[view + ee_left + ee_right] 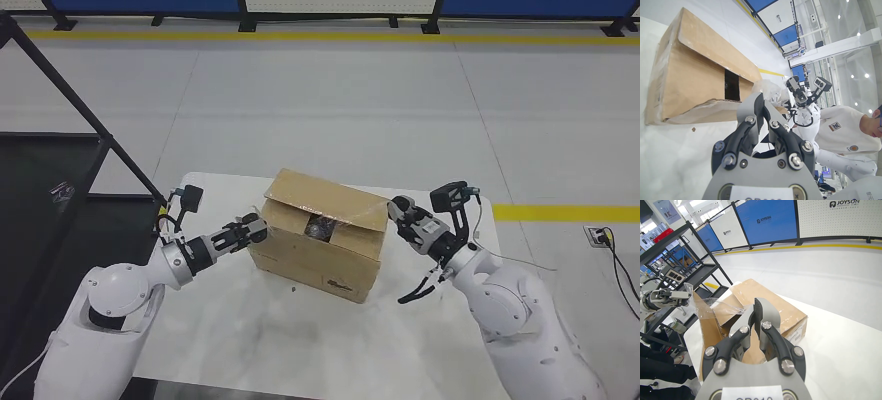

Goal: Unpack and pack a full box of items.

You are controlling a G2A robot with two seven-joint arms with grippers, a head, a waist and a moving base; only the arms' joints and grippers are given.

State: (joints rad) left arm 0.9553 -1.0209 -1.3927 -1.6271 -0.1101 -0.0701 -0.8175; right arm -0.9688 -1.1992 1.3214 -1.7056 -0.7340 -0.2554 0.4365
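Cardboard box (322,232), mid-frame in the top view, lies lengthwise between left gripper (257,228), pinching its clear tape (765,89) at frame left, and right gripper (398,208), closed on clear tape, frame right.

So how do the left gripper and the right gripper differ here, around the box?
The left gripper is shut on a clear film that runs to the top of the cardboard box. The right gripper is shut on clear film too. The left gripper sits just off the box's corner on its own side, while the right gripper is at the opposite top edge. Both are shut and sit level with the box's top.
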